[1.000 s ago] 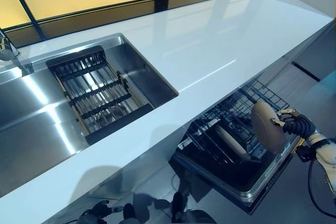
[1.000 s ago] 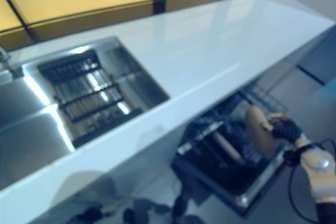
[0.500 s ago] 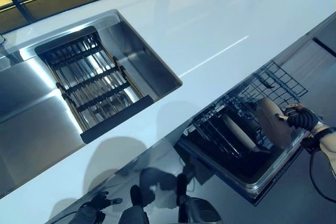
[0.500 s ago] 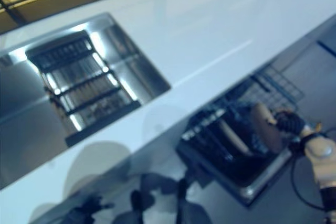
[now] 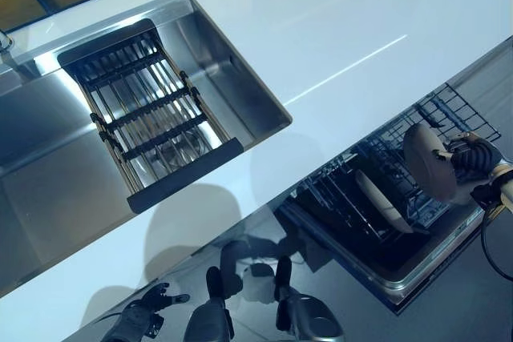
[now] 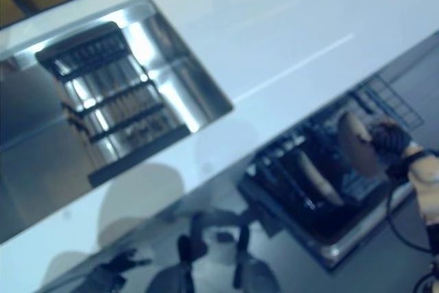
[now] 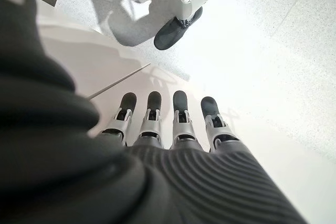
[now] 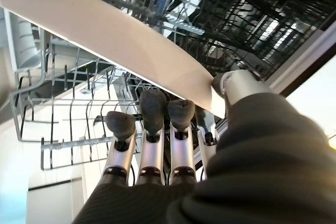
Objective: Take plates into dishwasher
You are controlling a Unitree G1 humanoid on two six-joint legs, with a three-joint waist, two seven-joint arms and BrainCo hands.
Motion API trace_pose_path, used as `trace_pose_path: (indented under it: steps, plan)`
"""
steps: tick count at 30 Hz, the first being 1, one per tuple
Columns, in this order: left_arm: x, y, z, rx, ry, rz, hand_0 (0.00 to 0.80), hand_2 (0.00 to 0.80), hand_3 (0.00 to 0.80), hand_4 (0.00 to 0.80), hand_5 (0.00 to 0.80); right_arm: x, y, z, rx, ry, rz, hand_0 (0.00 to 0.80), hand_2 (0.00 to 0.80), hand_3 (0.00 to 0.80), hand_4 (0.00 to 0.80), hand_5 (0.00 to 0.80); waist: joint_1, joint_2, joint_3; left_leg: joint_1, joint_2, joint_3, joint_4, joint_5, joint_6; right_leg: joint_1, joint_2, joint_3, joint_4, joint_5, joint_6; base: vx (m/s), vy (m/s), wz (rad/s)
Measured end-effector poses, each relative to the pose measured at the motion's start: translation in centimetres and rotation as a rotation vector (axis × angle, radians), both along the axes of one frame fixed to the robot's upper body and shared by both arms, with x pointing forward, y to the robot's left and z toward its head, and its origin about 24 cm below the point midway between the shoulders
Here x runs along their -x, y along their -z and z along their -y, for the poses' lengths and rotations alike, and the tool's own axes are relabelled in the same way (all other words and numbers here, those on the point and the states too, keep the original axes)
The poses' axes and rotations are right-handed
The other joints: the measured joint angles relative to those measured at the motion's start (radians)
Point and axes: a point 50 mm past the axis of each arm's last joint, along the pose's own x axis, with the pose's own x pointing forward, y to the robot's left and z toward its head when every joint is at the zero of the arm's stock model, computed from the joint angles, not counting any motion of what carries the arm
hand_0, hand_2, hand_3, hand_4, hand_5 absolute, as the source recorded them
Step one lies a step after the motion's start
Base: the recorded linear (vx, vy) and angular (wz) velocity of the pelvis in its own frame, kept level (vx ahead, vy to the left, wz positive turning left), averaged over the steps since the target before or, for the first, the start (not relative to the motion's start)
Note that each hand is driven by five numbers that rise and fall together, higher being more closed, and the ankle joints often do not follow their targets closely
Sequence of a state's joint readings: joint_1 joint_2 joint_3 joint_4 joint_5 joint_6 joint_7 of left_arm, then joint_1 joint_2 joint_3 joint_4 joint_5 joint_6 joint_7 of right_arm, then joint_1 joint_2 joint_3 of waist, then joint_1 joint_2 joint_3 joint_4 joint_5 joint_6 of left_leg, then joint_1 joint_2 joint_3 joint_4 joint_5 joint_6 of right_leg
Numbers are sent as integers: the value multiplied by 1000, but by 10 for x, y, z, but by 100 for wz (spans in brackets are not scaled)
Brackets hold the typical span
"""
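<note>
I've got the plate (image 5: 427, 162) pinched by its rim in my right hand (image 5: 473, 155), thumb on one face & fingers behind, held on edge over the pulled-out dishwasher rack (image 5: 401, 190) so it can drop between the tines. One plate (image 5: 381, 200) already stands slotted there, just beside. Left hand (image 7: 173, 121) hangs low w/ fingers straight, holding nothing. Bench (image 5: 321, 46) has no plates in view.

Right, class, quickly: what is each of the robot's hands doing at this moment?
Left hand: open, fingers straight, holding nothing.
Right hand: shut on a plate, held over the dishwasher rack.
</note>
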State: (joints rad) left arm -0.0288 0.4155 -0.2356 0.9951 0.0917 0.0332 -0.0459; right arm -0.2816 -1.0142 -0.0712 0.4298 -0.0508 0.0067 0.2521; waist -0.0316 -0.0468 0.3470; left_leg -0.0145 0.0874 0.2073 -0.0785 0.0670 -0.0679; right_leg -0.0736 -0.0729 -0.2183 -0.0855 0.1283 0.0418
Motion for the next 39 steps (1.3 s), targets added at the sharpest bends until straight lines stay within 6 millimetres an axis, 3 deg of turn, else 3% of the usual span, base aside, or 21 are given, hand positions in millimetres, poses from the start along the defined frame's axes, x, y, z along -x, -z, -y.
trace_pose_path:
  steps: [9,24,28,39]
  plan:
    - [-14,-12,-13,-37,8,56,0,0,0,0,0,0,-14,19,133,68,-49,800,800,800,800,800,23,4,61,-30,12,-27,19,5,-8,-9,7,-21,0,-1,-2,-8,-69,7]
    - [-21,-17,-14,-25,1,93,0,0,0,0,0,-14,-40,13,214,60,14,800,800,800,800,800,27,27,81,-63,13,-36,27,7,-10,-34,8,-28,2,1,-13,-13,-29,1]
    - [-29,-20,-10,-22,25,113,0,0,0,0,0,-19,-52,12,211,77,52,800,800,800,800,800,28,51,110,-74,12,-36,31,7,-10,-43,8,-28,2,5,-18,-43,-19,-1]
    - [-35,-23,-9,-13,29,131,0,0,0,0,0,-25,-55,7,225,76,47,800,800,800,800,800,47,61,117,-97,11,-43,34,7,-11,-77,7,-15,10,11,-27,-12,-4,-3]
